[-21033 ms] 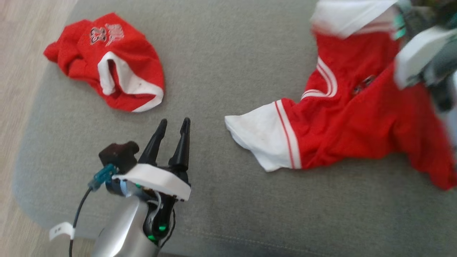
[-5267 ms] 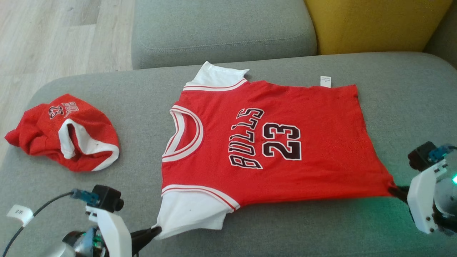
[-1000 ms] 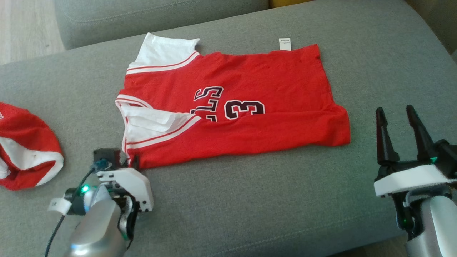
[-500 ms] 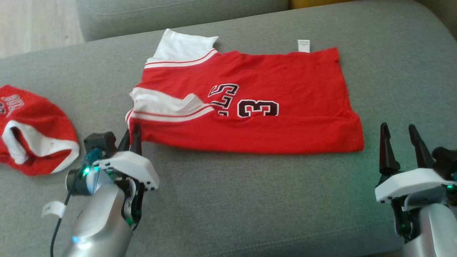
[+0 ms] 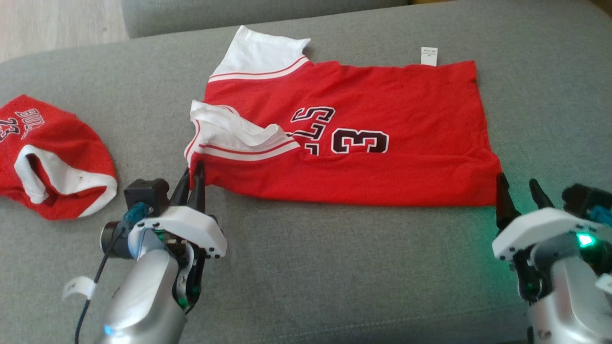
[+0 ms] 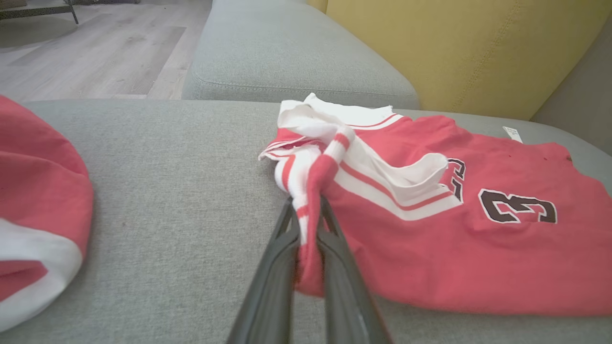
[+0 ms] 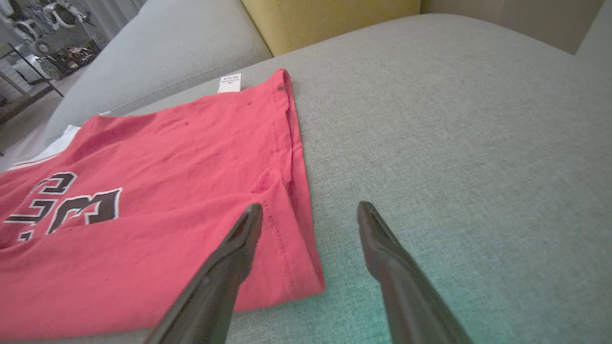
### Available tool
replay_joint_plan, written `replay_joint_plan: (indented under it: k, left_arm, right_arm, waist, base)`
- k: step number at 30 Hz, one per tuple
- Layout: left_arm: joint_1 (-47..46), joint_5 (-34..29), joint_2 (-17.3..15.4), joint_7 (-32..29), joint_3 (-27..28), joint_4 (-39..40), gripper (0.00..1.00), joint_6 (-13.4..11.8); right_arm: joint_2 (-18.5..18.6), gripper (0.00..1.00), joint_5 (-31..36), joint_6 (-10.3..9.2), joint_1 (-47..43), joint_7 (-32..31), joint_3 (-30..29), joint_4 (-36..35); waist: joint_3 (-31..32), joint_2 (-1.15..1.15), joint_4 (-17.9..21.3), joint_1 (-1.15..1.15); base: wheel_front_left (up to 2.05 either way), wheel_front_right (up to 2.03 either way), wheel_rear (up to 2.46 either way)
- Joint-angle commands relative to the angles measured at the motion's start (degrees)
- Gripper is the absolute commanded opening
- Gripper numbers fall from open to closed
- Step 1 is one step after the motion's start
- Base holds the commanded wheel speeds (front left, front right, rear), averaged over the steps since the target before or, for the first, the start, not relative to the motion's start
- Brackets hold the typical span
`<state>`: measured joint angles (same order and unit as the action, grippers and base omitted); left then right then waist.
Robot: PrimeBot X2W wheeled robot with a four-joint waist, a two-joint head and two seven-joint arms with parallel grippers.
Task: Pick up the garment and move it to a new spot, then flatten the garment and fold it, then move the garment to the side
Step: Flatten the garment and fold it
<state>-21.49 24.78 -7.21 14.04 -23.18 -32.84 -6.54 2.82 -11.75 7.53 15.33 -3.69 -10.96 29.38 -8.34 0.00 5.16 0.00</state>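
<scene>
Left gripper (image 6: 308, 215) pinched tight on the jersey (image 5: 382, 119), right gripper (image 7: 311, 206) spread wide with nothing in it.

From my end, the left fingers are clamped on a bunched bit of red-and-white striped trim at the jersey's near left corner. The right gripper straddles the hem corner, one finger over red cloth and one over the bare grey sofa cushion (image 5: 334, 267); I can't tell if it's touching. The jersey lies mid-cushion, near half folded over, so the lettering only reads "LS" and "3". The white care tag (image 5: 429, 55) at the far edge is too small to read. The crumpled red garment (image 5: 52, 143) off to the left shows "BUL" and "23".
</scene>
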Motion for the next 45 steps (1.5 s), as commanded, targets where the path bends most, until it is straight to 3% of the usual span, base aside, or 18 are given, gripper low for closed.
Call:
replay_joint_plan:
  k: [1, 11, 12, 13, 31, 38, 45]
  left_arm:
    - [-1.62, -0.46, -1.39, -0.07, 1.71, 2.52, 0.0, 0.01]
    - [-2.21, -0.52, -1.87, -0.96, 0.95, 4.74, 0.0, -0.1]
    - [-2.28, -0.47, -1.94, -1.0, 0.94, 4.8, 0.0, -0.11]
    - [-2.34, -0.43, -2.02, -1.04, 0.94, 4.81, 0.0, -0.14]
    - [0.82, 0.43, -4.2, -2.56, 0.06, 3.46, 0.0, -0.09]
    - [5.2, 0.59, -5.95, -5.41, -1.51, 5.29, 0.0, 0.3]
    - [11.65, 1.55, -7.84, -11.66, -4.07, 10.39, 0.0, 1.09]
  right_arm:
    - [0.11, 1.0, 0.95, -0.04, 3.66, -0.46, 1.17, -0.15]
    - [0.19, 1.0, 3.63, -0.04, 8.38, -2.3, 2.91, 6.64]
    - [0.25, 0.96, 3.32, -0.04, 8.68, -2.42, 3.43, 7.07]
    - [0.38, 0.02, 2.96, -0.04, 8.95, -2.38, 3.76, 7.41]
    - [10.04, 0.0, 0.15, -0.04, 7.69, -3.58, 9.9, 6.48]
    - [14.9, 0.0, -2.93, -0.04, 4.19, -8.62, 13.45, 4.28]
    - [20.54, 0.0, -8.04, -0.04, -1.27, -17.56, 16.6, 0.86]
  waist:
    - [-0.7, 0.0, -0.26, 0.0]
    - [-3.01, 0.0, -1.22, 0.0]
    - [-3.13, 0.0, -1.3, 0.0]
    - [-3.22, 0.0, -1.37, 0.0]
    - [1.05, 0.0, -1.72, 0.0]
    - [4.74, 0.0, -2.47, 0.0]
    - [8.74, 0.0, -3.27, 0.0]
  base:
    - [0.0, 0.0, 0.0]
    - [0.0, 0.0, 0.0]
    - [0.0, 0.0, 0.0]
    - [0.0, 0.0, 0.0]
    - [0.0, 0.0, 0.0]
    - [0.0, 0.0, 0.0]
    - [0.0, 0.0, 0.0]
